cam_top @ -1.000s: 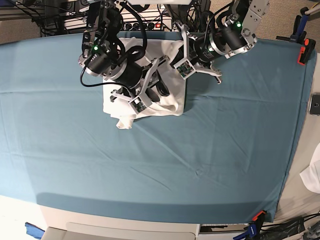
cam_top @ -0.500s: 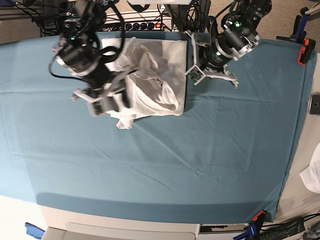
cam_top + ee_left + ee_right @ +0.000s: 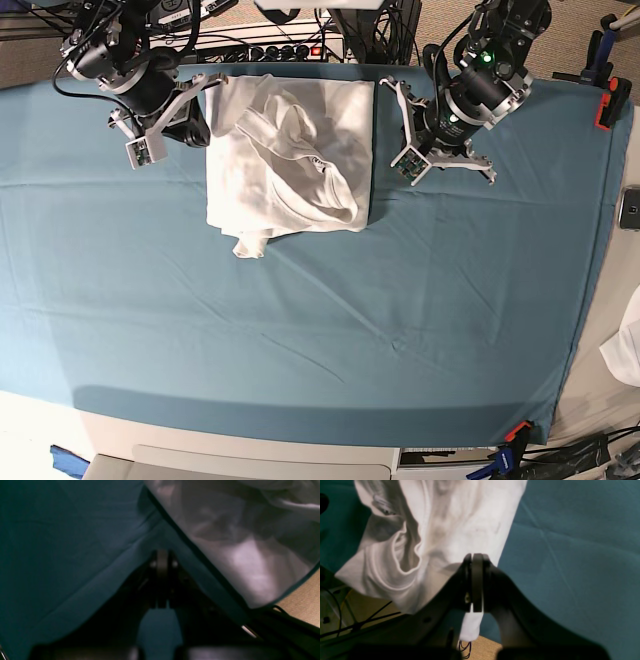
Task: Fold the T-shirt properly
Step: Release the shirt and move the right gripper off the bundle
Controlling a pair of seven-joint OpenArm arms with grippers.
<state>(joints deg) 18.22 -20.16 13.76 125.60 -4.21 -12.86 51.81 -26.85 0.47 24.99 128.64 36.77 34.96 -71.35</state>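
jaws on both arms are clenched on nothing: in the right wrist view the right gripper point(image 3: 473, 583) shows its 2 jaws pressed flat together with no cloth between them, and in the left wrist view the left gripper point(image 3: 162, 585) looks the same, though that view is dark. you have the t-shirt point(image 3: 290, 155) lying as a rough rectangle at the far edge of the worktop point(image 3: 320, 330), between the 2 arms, with neither arm touching it. the right gripper point(image 3: 160, 115) hangs just beside its one edge, the left gripper point(image 3: 425, 135) just beside the other.

judging from this, you are between folds or near the end. the bundle is compact, but not tidy: the top layer is rumpled, the collar point(image 3: 315, 160) shows in a loose ridge, and a small corner point(image 3: 250, 245) sticks out at the near edge. your next move likely calls for letting the right pair of jaws apart and working the rumpled top layer at the far part of the shirt, then smoothing the top. watch the far edge, where the cloth seems to hang over the worktop.
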